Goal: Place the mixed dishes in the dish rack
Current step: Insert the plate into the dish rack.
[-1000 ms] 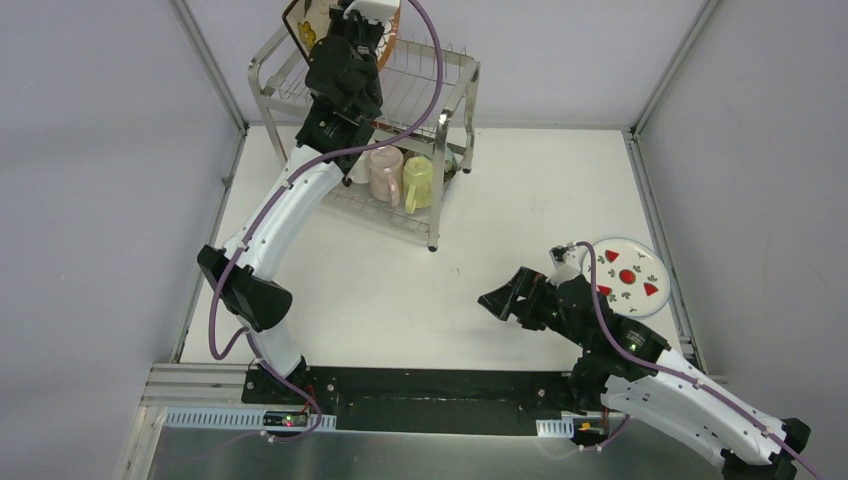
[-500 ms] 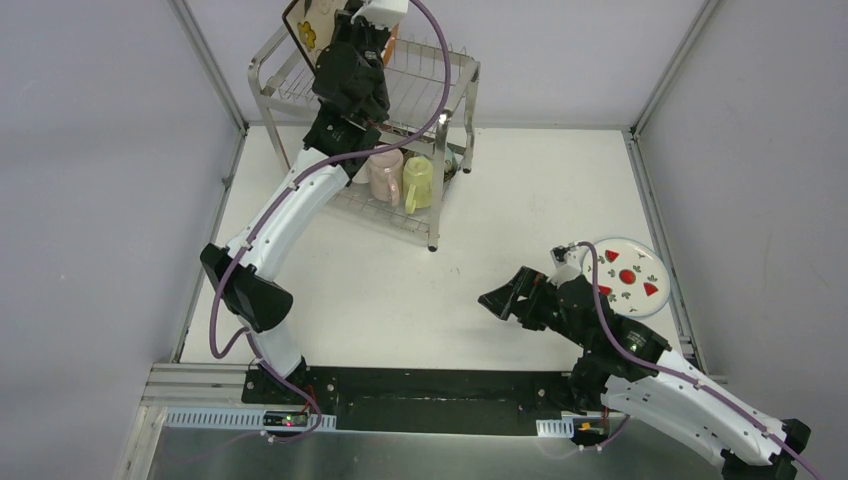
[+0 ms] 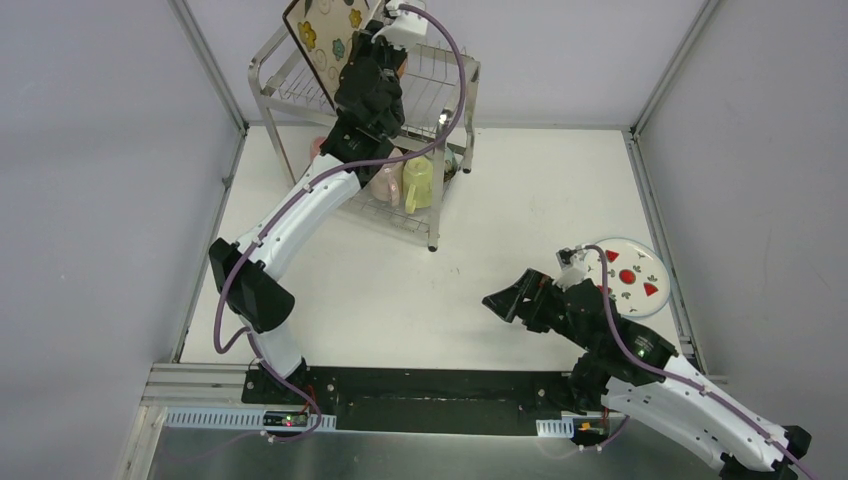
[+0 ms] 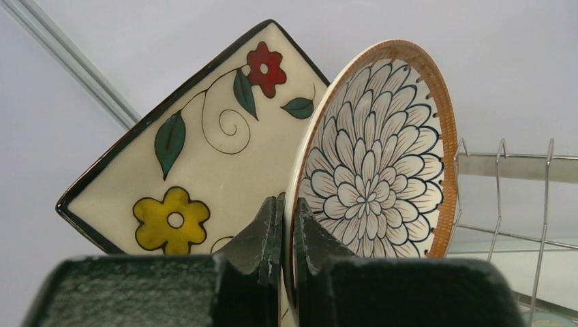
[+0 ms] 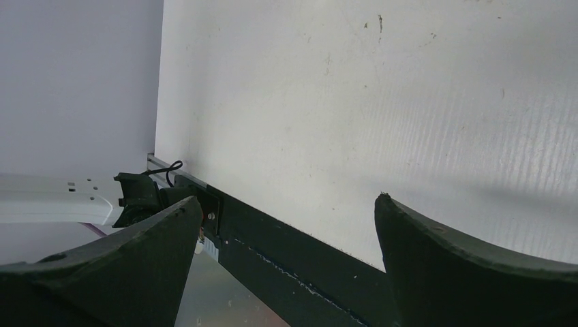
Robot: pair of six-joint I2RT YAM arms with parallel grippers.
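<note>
Pinching petal plate (image 4: 373, 170), L hand (image 4: 285, 208); wrist-cam only.

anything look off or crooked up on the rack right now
Yes: the square floral plate at the dish rack's top tier is tilted corner-up like a diamond, beside the brown-rimmed plate, rather than sitting level. Nothing looks spilled or broken.

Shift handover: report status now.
Left gripper shut at round plate, top of rack. Right gripper open, empty, over table. Red-marked plate not yet loaded. No obstruction seen.
</note>
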